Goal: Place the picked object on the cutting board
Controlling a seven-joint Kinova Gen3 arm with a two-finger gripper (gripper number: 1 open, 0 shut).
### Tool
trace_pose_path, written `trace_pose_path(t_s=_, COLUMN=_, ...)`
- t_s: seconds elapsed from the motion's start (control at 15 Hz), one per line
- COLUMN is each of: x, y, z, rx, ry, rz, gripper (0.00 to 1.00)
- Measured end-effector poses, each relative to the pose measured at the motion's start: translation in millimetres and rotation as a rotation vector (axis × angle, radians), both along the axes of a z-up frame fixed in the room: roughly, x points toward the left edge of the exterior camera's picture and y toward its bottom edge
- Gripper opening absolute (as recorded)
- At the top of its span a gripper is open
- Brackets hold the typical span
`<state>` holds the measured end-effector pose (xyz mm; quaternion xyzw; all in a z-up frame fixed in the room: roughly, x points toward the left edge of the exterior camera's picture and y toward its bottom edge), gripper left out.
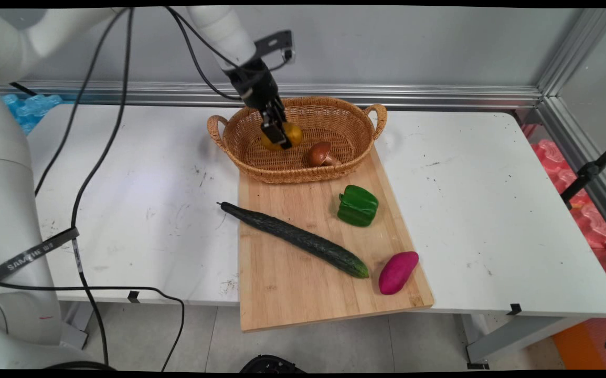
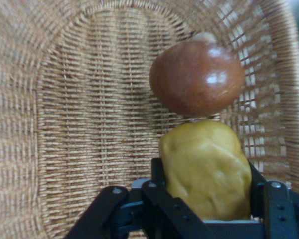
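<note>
Before me the white bench (image 1: 140, 210) carries a wooden cutting board (image 1: 292, 294), whose near end juts past the bench's front edge. A wicker basket (image 1: 334, 118) rests partly on the board's far end and partly on the bench.

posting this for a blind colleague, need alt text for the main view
A black end effector holds a yellow potato inside a wicker basket beside a brown mushroom. On the wooden cutting board in front lie a cucumber, green pepper and purple sweet potato.
</note>
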<state>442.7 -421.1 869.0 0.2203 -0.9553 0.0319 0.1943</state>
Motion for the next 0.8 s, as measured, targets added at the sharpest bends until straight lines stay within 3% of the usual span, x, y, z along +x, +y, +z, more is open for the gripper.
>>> trace_pose_path(t_s=0.4, x=2, y=49, z=56, rx=-0.041, ry=-0.009, rz=-0.058, gripper=0.0)
trace_pose_path(t_s=0.8, x=-10, y=117, z=83, rx=-0.039, ry=-0.004, rz=-0.17, gripper=0.0)
